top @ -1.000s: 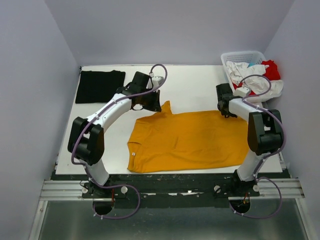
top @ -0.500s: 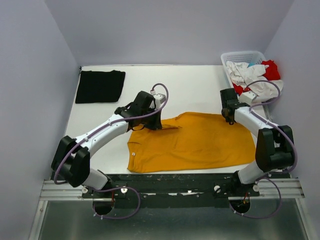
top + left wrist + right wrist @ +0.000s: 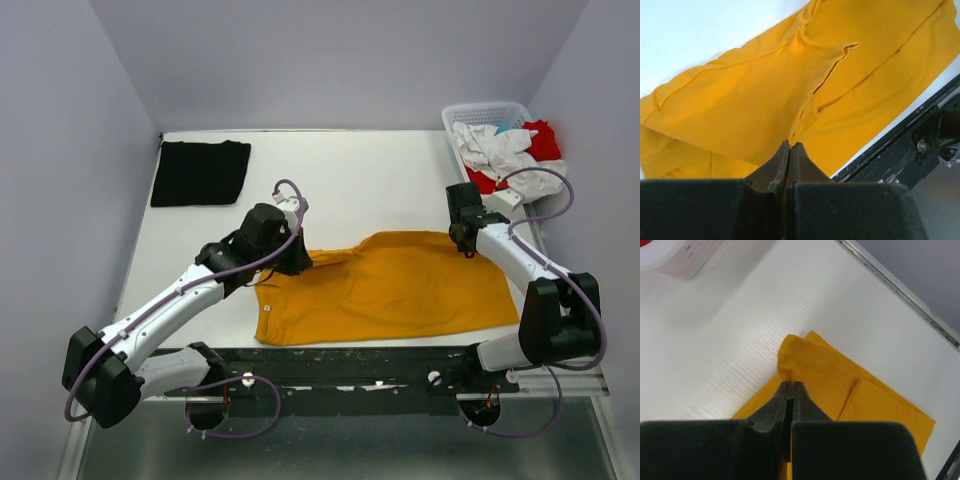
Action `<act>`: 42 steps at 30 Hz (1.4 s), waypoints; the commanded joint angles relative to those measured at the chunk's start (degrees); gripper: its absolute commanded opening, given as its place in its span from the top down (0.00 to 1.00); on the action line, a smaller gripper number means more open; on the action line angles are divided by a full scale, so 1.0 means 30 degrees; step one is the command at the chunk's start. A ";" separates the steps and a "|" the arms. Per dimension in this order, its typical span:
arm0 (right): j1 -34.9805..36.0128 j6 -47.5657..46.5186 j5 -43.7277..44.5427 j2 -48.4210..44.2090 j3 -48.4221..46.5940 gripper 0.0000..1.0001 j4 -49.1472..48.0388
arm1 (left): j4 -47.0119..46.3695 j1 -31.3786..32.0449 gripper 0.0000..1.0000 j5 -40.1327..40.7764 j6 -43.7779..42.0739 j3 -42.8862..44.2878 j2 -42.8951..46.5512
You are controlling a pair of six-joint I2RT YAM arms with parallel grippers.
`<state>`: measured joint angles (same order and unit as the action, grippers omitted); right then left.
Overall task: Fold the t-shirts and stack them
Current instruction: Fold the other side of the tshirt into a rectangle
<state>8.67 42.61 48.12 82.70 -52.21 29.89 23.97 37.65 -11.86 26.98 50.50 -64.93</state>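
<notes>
A mustard orange-yellow t-shirt (image 3: 400, 285) lies spread across the near half of the table, its far edge lifted and folding toward the front. My left gripper (image 3: 296, 262) is shut on the shirt's far left edge; in the left wrist view the cloth (image 3: 805, 85) hangs from the pinched fingertips (image 3: 790, 145). My right gripper (image 3: 466, 243) is shut on the far right corner, and the right wrist view shows that corner (image 3: 805, 357) bunched at the tips (image 3: 791, 385). A folded black t-shirt (image 3: 201, 172) lies at the far left. White (image 3: 495, 145) and red (image 3: 541, 139) shirts fill the basket.
A white plastic lattice basket (image 3: 483, 112) stands at the table's far right corner. The table's front edge and the black rail (image 3: 380, 365) run just below the yellow shirt. Grey walls close in the left, back and right sides.
Both grippers have pulled the yellow shirt's far edge toward the front, the left arm swinging down and left. The shirt's upper part now folds over its lower part.
</notes>
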 commanded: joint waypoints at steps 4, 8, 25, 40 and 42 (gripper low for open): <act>0.0054 0.1259 0.0891 -0.1284 0.0806 0.99 0.1589 | 0.1338 0.1423 1.00 0.2198 0.1112 -0.1618 0.2540; 0.0056 0.1565 0.1247 -0.1938 0.1171 0.99 0.2027 | 0.1709 0.1860 1.00 0.3075 0.1492 -0.2475 0.3311; 0.0071 0.7881 0.2744 -0.1093 0.1991 0.59 0.6904 | 0.2941 0.2229 0.56 0.2630 0.4929 -0.6113 0.5247; 0.0084 -0.3752 -1.6884 -0.7590 0.5770 0.00 -0.6522 | -0.3979 0.2304 0.02 -0.0940 0.6643 -0.4522 0.1167; 0.0073 -0.3709 -2.0195 -0.7699 0.6370 0.00 -0.7713 | -0.5181 0.2289 0.01 -0.0931 0.7323 -0.4617 -0.0937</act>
<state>8.67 39.70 18.31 60.80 -37.01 23.90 20.75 44.29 -9.47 44.16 36.40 -56.88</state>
